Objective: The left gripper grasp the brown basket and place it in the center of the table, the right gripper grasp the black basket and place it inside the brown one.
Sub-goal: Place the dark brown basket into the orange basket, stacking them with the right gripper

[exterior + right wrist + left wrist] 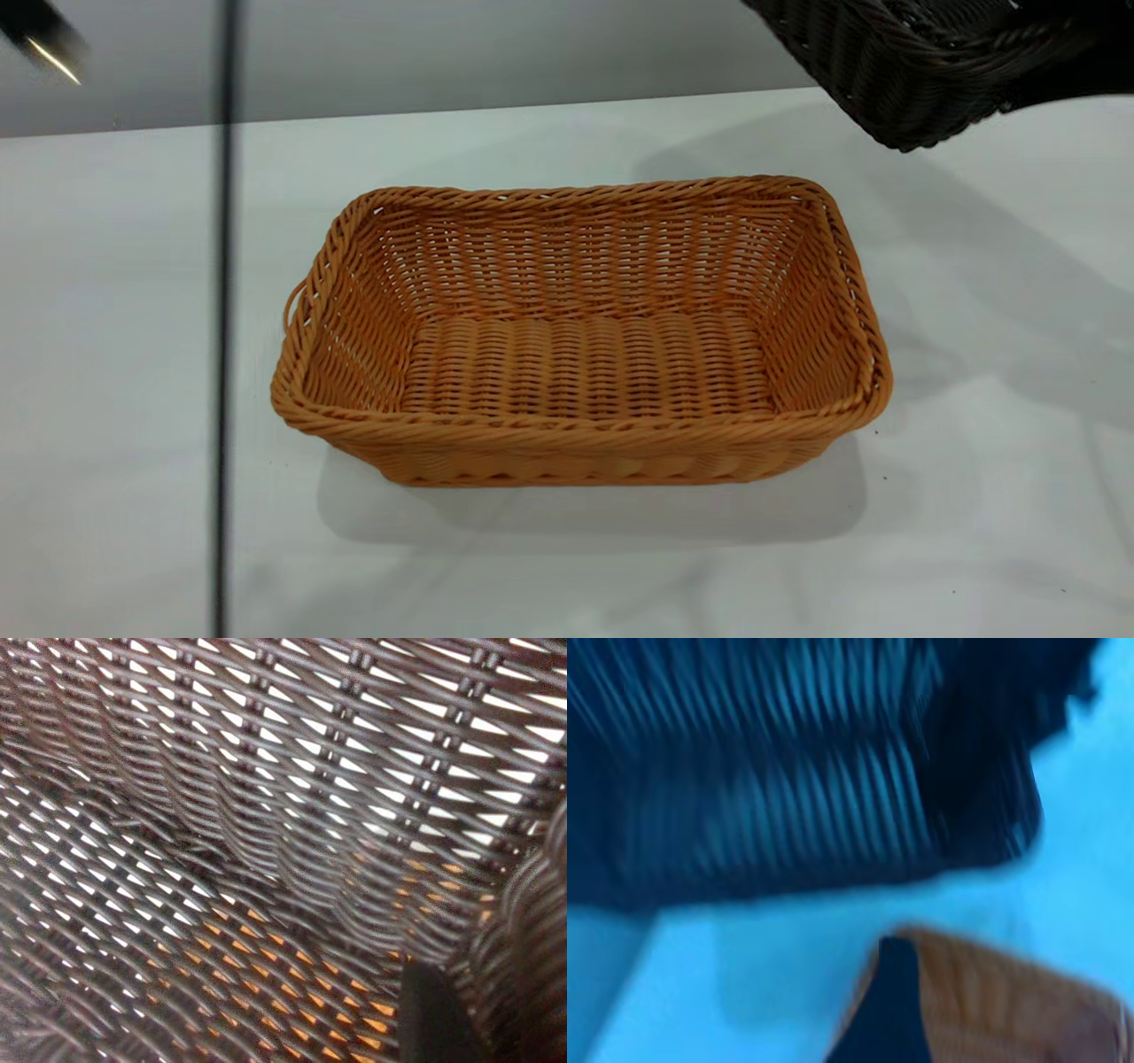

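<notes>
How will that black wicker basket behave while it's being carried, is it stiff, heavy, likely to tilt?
The black basket probably stays fairly stiff: it hangs tilted above the table and its braided rim keeps shape. It looks light for its size, since light and the brown basket show through its open weave. Held near one edge, it may swing or tilt.

- A thin dark pole (223, 266) stands straight up on the left, running from top to bottom.
- A plain grey wall (487, 53) is at the far side.
</notes>
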You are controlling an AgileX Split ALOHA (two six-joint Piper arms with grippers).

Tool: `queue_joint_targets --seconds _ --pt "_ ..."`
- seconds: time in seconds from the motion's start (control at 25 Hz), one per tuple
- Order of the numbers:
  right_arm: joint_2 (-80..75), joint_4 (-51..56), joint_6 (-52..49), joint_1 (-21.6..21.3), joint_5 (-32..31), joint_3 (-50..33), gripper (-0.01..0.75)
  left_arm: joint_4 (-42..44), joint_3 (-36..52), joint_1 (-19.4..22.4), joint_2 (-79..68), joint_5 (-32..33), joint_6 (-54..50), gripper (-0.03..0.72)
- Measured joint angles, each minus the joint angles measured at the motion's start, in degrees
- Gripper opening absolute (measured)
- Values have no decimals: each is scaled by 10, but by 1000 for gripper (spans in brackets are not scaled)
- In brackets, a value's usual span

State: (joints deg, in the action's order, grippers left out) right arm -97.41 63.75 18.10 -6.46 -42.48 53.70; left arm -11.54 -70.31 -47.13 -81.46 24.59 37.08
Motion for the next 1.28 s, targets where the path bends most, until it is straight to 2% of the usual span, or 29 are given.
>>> queue_joint_targets --seconds 0.24,0.48,0.56,0.92,1.28 --pt "0 -120 2 9 -115 62 246 0 -17 0 94 -12 -1 615" --pt "0 -225 3 66 -190 104 246 -7 -21 0 115 -62 -45 615" --pt "0 -256 1 90 -196 113 246 -7 -22 0 115 -79 -69 615" --pt "-24 -320 12 190 -210 148 237 -6 -22 0 116 -77 -75 615" --pt "-76 -316 23 202 -210 160 236 -34 -22 0 116 -75 -70 614"
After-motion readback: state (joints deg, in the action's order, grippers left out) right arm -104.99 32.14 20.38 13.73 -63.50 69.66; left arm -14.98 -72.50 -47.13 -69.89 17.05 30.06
